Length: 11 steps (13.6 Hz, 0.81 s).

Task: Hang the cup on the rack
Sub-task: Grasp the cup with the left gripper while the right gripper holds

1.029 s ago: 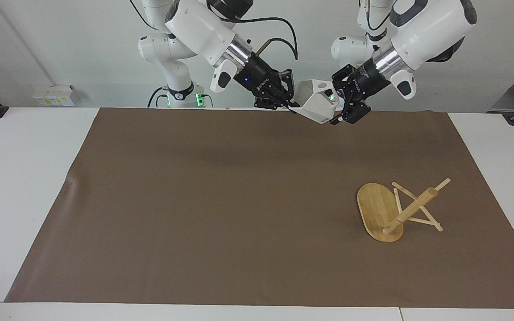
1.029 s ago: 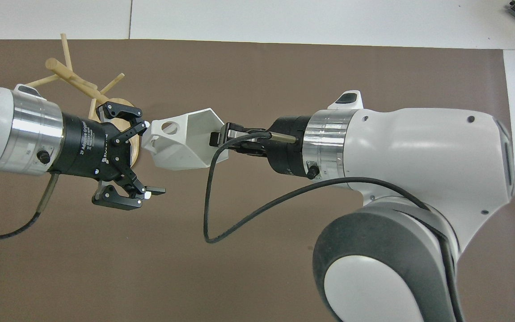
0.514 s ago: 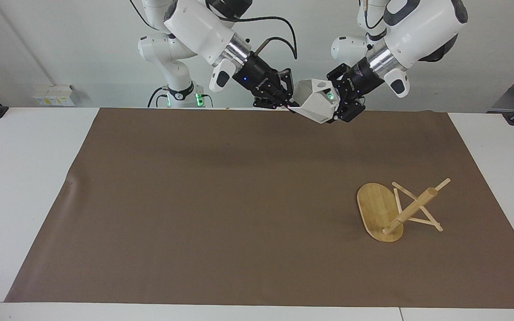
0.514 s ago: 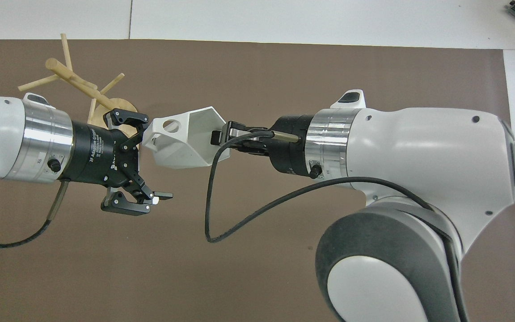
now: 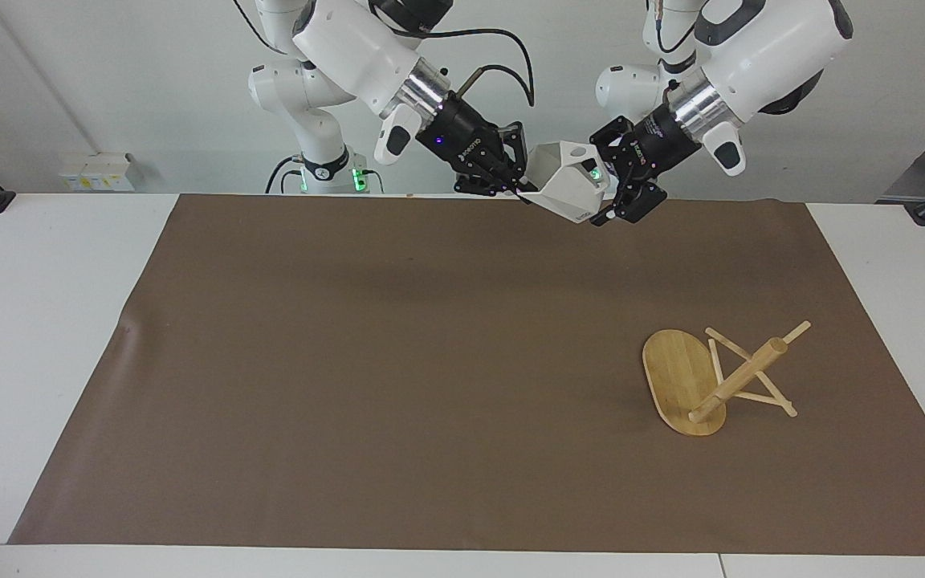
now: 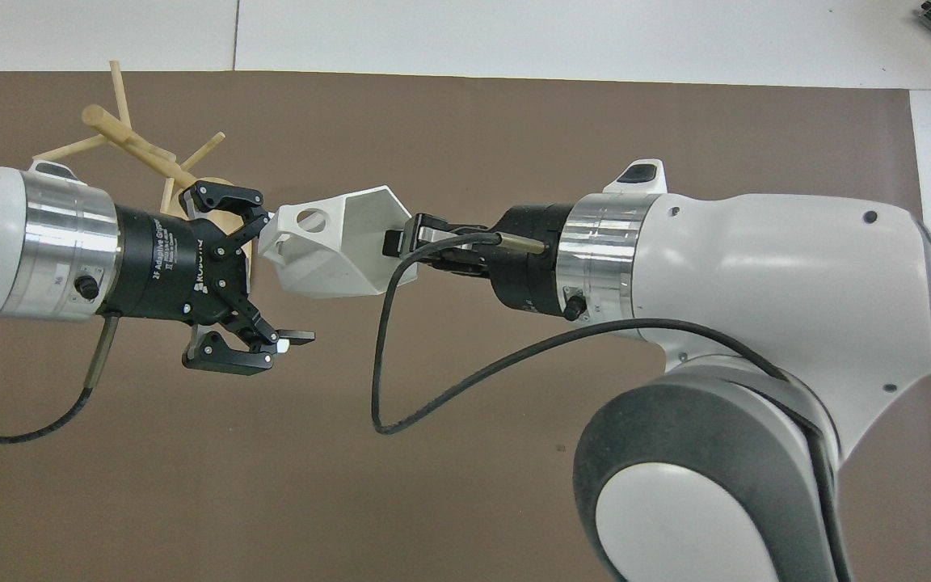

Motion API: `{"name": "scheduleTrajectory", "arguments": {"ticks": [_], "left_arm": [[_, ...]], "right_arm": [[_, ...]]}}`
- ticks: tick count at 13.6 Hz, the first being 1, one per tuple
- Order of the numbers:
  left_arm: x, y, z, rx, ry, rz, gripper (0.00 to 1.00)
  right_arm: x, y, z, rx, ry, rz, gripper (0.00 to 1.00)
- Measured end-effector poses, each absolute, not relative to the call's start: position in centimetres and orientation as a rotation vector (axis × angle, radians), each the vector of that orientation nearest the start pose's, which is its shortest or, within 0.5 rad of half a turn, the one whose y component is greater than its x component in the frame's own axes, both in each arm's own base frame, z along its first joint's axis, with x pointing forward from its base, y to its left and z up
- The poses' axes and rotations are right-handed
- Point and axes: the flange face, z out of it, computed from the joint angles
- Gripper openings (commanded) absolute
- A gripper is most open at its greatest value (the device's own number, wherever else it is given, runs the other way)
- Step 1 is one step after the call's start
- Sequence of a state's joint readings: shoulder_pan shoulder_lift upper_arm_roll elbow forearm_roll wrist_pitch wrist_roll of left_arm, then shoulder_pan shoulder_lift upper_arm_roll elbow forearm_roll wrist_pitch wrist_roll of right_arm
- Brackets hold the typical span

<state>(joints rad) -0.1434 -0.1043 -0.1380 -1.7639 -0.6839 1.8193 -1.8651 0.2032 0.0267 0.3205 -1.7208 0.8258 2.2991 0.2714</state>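
- Cup (image 5: 567, 186) (image 6: 336, 250) hangs in the air over the middle part of the mat, tipped on its side, its rim toward the right arm, its pierced handle toward the left arm.
- Right gripper (image 5: 520, 190) (image 6: 398, 246) pinches the cup's rim wall.
- Left gripper (image 5: 612, 193) (image 6: 275, 279), fingers spread wide, flanks the handle end.
- Rack (image 5: 715, 377) (image 6: 142, 153) stands upright toward the left arm's end, its post pointing up off the mat, base flat.

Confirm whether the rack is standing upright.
Yes, the rack stands upright on the mat, its base flat and its post pointing up.
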Motion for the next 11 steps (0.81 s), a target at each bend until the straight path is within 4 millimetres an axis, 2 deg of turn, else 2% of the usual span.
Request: {"name": "scheduleTrajectory", "arguments": {"ticks": [7, 11], "left_arm": [[50.8, -21.0, 63.4, 1.675, 1.961, -0.677, 1.0], [50.4, -21.6, 62.1, 1.644, 1.985, -0.665, 1.0]], "right_arm": [[52.7, 31.9, 62.1, -2.23, 0.168, -0.225, 0.0], [52.7, 31.8, 62.2, -2.225, 0.183, -0.232, 0.0]]}}
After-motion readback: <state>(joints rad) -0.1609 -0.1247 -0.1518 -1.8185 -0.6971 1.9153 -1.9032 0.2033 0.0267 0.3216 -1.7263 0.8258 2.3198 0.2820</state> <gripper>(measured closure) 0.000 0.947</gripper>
